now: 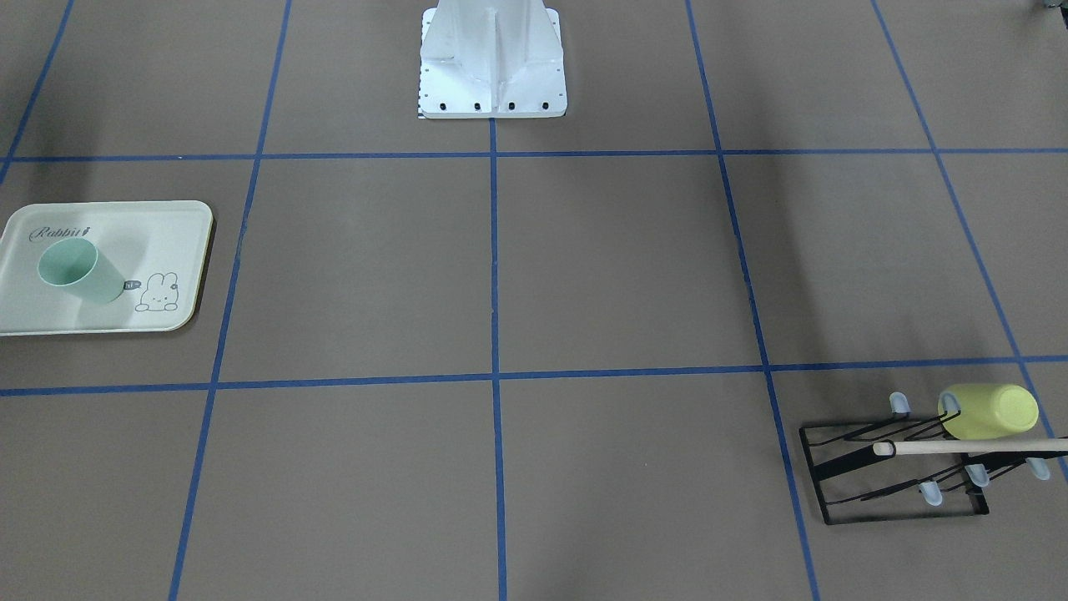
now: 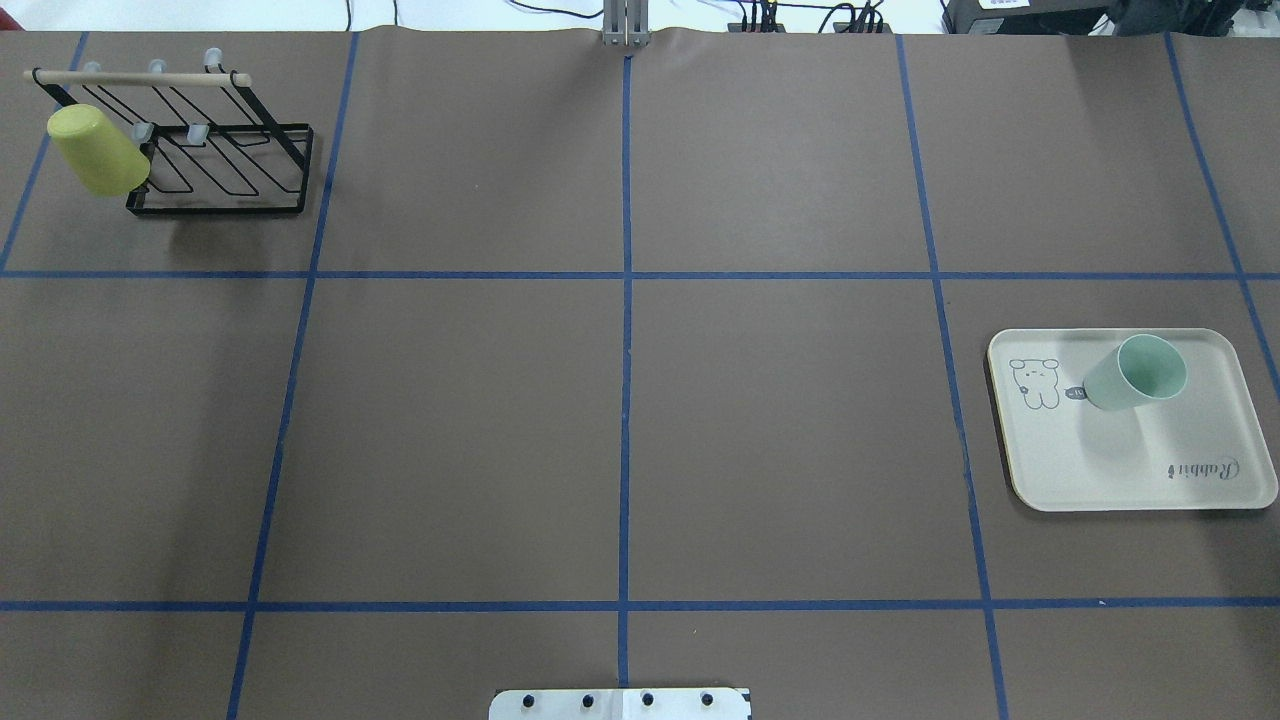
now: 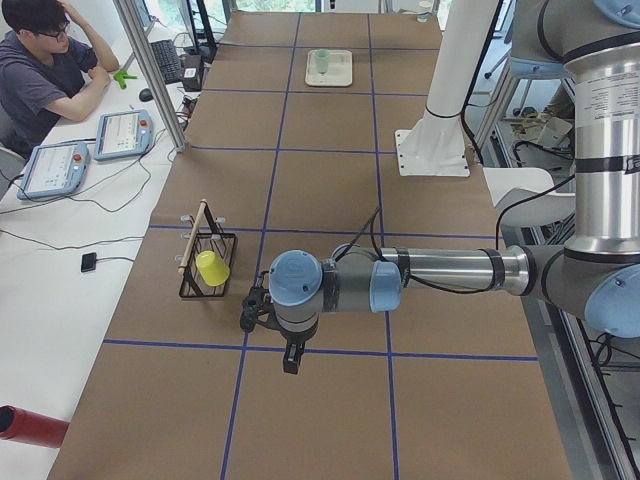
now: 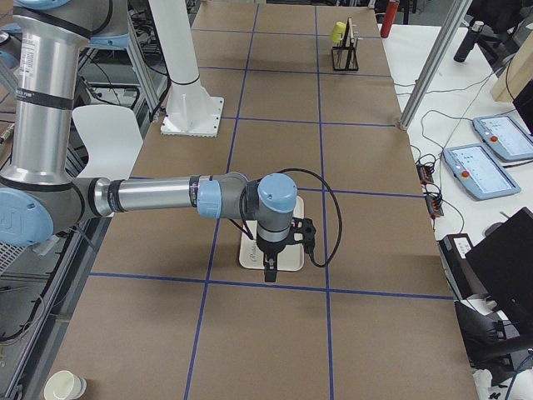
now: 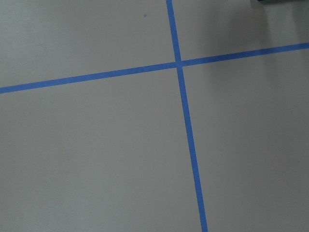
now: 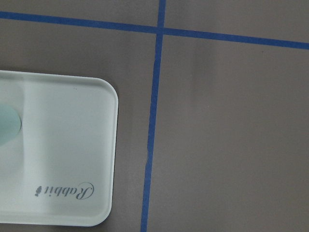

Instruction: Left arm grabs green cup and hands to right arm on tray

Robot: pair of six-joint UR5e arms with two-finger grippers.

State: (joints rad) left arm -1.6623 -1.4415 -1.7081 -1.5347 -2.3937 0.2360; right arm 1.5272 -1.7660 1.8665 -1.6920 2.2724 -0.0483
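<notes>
The green cup stands mouth up on the tray, between the bunny drawing and the "Rabbit" script, with nothing touching it. In the right wrist view the tray fills the lower left and the green cup peeks in at the edge. My right gripper hangs over the tray's near end in the exterior right view only. My left gripper hovers near the rack, seen only from the exterior left. I cannot tell whether either is open or shut.
A yellow-green cup hangs on a black wire rack with a wooden bar. The robot's white base sits at the table's middle edge. A person sits at a side desk with pendants.
</notes>
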